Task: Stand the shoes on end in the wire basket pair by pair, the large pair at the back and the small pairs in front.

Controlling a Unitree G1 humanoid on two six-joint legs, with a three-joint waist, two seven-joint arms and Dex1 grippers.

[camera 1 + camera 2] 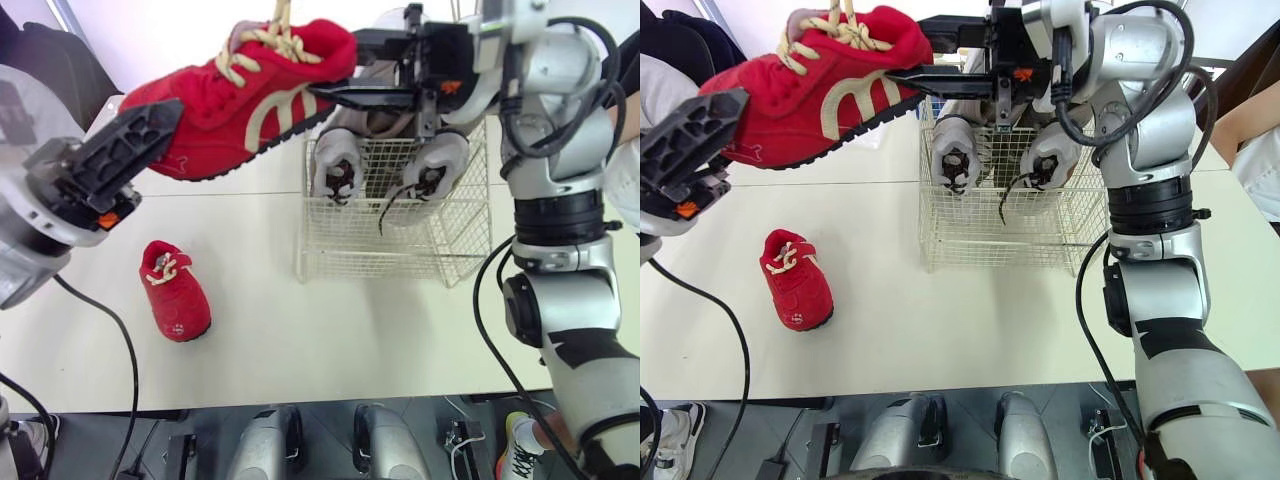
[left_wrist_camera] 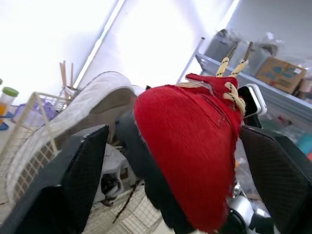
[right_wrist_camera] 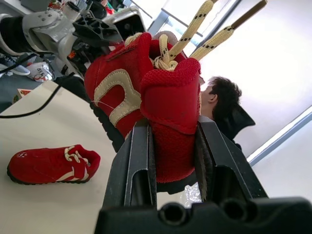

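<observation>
One red shoe (image 1: 175,290) lies on the bench (image 1: 300,340), unplaced. The left hand (image 2: 173,141) is open about the raised shoe's (image 1: 240,90) toe; the right hand (image 1: 340,70) clamps its heel. Beyond, the basket (image 1: 400,245) holds the grey pair (image 1: 340,165) upright at the back; its front is empty.

Cream table (image 1: 300,340): wire basket (image 1: 380,245) stands on it; small red shoe (image 1: 175,292) on sole, basket's 8 o'clock, well apart.
</observation>
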